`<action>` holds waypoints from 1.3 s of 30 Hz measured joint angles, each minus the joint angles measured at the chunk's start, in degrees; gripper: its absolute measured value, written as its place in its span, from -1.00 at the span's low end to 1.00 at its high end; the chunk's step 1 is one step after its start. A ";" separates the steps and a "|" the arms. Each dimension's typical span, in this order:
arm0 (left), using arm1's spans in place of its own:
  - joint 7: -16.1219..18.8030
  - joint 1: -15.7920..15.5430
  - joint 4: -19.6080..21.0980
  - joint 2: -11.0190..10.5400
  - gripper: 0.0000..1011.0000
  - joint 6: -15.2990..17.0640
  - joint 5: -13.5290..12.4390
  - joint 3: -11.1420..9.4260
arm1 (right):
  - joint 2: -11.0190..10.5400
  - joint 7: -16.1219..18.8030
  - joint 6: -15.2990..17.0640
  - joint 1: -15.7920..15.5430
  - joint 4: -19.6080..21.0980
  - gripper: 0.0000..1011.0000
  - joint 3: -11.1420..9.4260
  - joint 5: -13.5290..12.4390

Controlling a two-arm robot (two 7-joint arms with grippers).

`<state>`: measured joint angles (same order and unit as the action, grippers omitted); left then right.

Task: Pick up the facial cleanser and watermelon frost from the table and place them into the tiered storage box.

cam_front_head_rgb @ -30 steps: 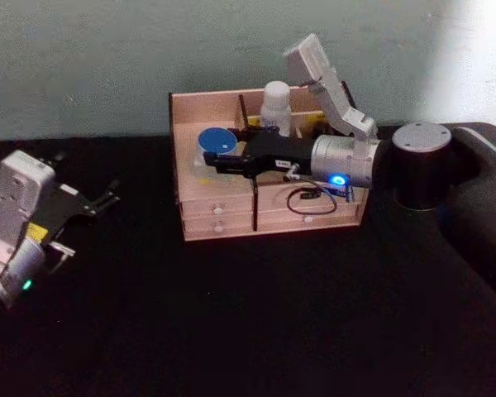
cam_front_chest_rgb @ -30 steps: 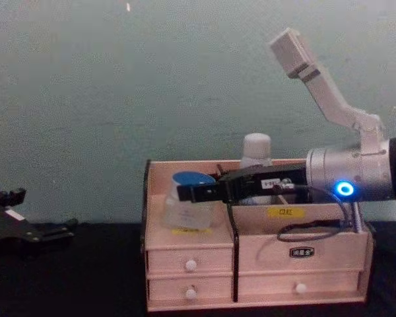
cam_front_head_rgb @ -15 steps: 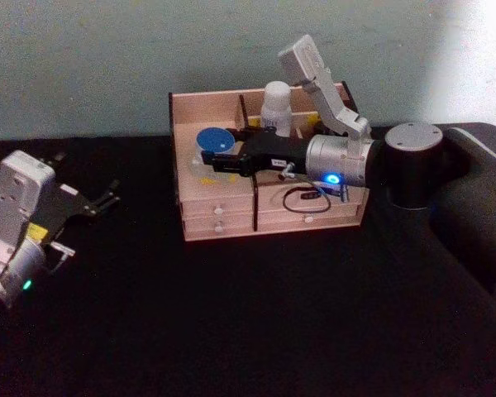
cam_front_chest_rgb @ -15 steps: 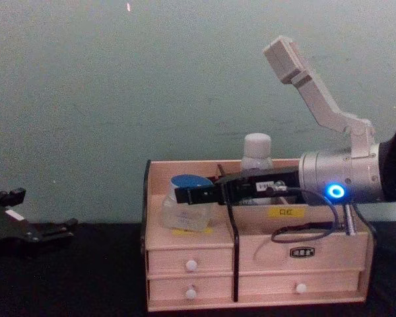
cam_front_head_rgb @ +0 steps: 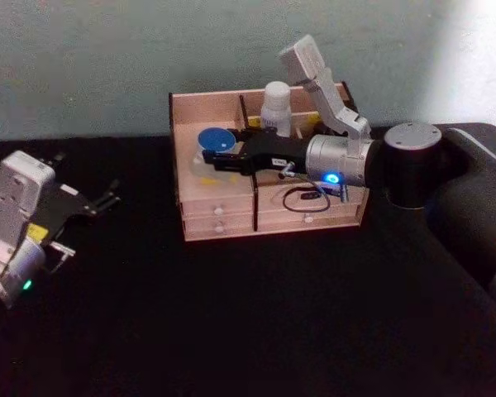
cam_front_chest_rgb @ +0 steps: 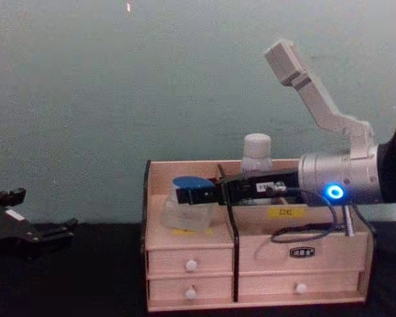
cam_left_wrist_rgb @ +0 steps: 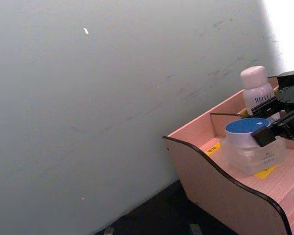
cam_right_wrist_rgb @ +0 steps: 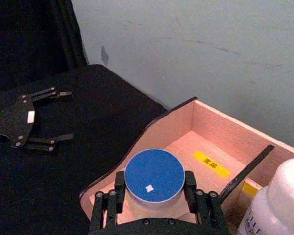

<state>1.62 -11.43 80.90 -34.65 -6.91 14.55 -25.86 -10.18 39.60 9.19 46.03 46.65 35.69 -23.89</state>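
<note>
Watermelon frost, squat clear jar with flat blue lid (cam_right_wrist_rgb: pixel 154 179), sits in the left compartment of the pinkish wooden tiered storage box (cam_front_head_rgb: pixel 186 178), pinched by the right gripper (cam_right_wrist_rgb: pixel 154 196). Risk: withdrawing before the fingers part could drag or tip it against the tall white facial cleanser bottle (cam_front_head_rgb: pixel 275 104) behind. Left gripper (cam_front_head_rgb: pixel 95 201) idles spread at the tabletop's left edge.

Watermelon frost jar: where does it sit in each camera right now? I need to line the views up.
Head view: watermelon frost, left compartment of the tiered storage box.
Chest view, upper-left tray.
Left wrist view, right side.
Right wrist view, between the right gripper fingers.
Shared landmark: the facial cleanser behind it.
</note>
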 joint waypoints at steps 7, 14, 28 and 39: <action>0.00 0.00 0.00 0.00 0.98 0.00 0.00 0.00 | 0.05 0.02 0.08 0.01 -0.10 0.42 -0.06 -0.03; 0.00 0.00 0.00 0.00 0.98 0.00 0.00 0.00 | 0.01 0.02 0.12 0.01 -0.01 0.42 0.01 -0.03; 0.00 0.00 0.00 0.00 0.98 0.00 0.00 0.00 | -0.05 -0.02 0.16 -0.01 0.05 0.96 0.10 -0.03; 0.00 0.00 0.00 0.00 0.98 0.00 -0.01 0.00 | -0.07 -0.02 0.14 -0.05 0.12 0.98 0.10 -0.03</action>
<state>1.62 -11.43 80.90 -34.65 -6.91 14.55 -25.86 -10.24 39.58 9.33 45.98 46.76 35.79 -23.92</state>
